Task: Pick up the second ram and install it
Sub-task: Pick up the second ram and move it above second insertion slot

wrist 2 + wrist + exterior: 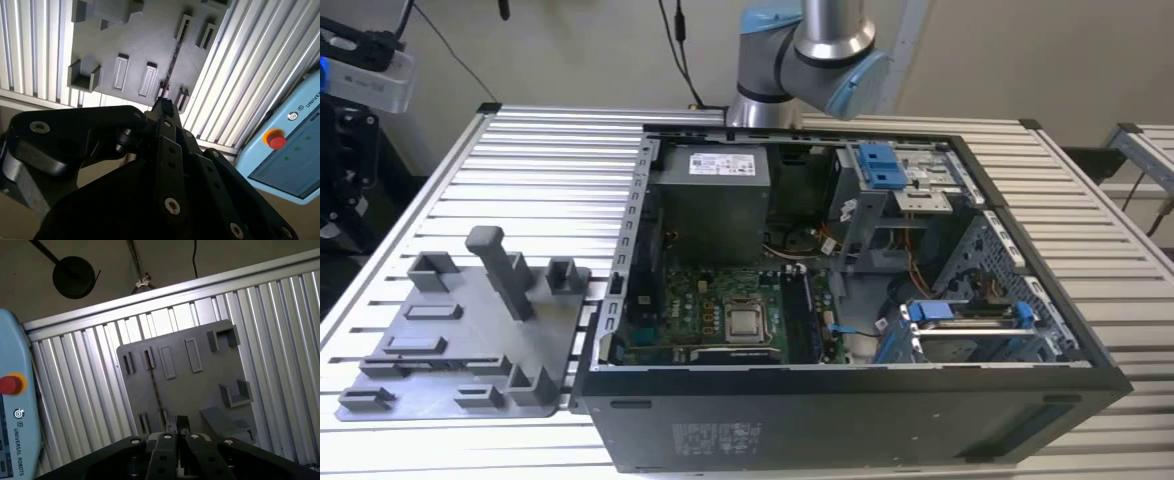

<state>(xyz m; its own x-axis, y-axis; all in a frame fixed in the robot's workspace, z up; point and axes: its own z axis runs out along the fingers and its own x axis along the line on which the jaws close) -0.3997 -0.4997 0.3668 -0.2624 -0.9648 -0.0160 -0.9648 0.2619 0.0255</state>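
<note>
The second ram (pixel 172 60) stands on its thin edge in the slots of a grey fixture plate (pixel 140 45). In the first wrist view it is a thin dark line (pixel 155 385) running across that plate (pixel 200 385). My gripper (pixel 163 106) hangs well above the plate, shut, with nothing between its fingers. In both wrist views the fingertips (pixel 182 423) line up with the near end of the ram. In the exterior view the same plate (pixel 454 330) lies on the slatted table at the exterior view's left, beside the open computer case (pixel 854 290).
The motherboard (pixel 720 310) lies in the case floor, with a grey power supply (pixel 710 200) behind it and blue drive brackets (pixel 887 165) to the exterior view's right. A tall grey post (pixel 500 270) rises from the plate. A pendant with a red button (pixel 276 139) sits past the table edge.
</note>
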